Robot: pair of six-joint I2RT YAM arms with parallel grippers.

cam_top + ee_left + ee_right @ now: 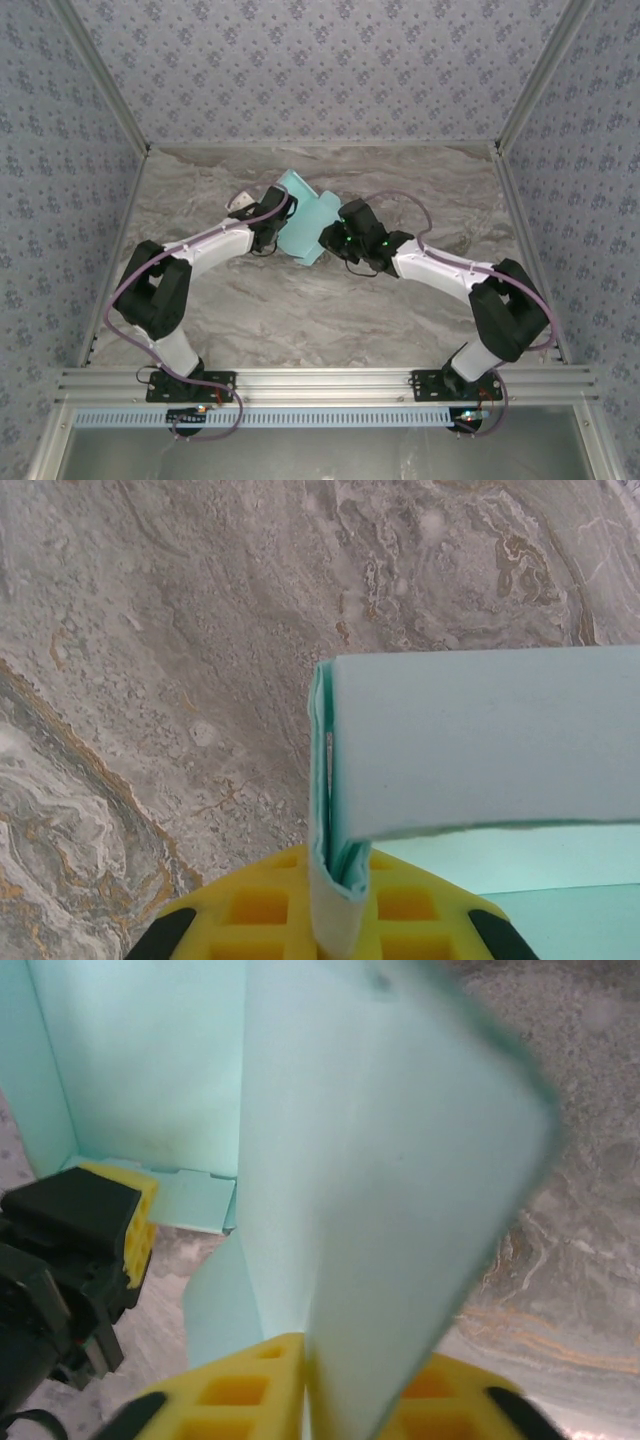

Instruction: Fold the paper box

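Aqua card pinched from the left, right gripper still closing on it, mid-fold at the far middle of the table.

I have the paper box [305, 222] between my two arms over the marble table [300, 320]. My left gripper [335, 920] is clenched on a doubled edge at the box's left side, with the card flat between its yellow pads. My right gripper [330, 1390] is still closing on a tall flap at the right side. To fold well, I judge that one hand should anchor while the other swings its panel slowly about the crease, so the thin card bends on the score and not beside it. From above, both wrists cover the creases. The right wrist view blurs close to the flap, so I cannot tell which tab meets which slot, or whether the box's lower edge touches the table.
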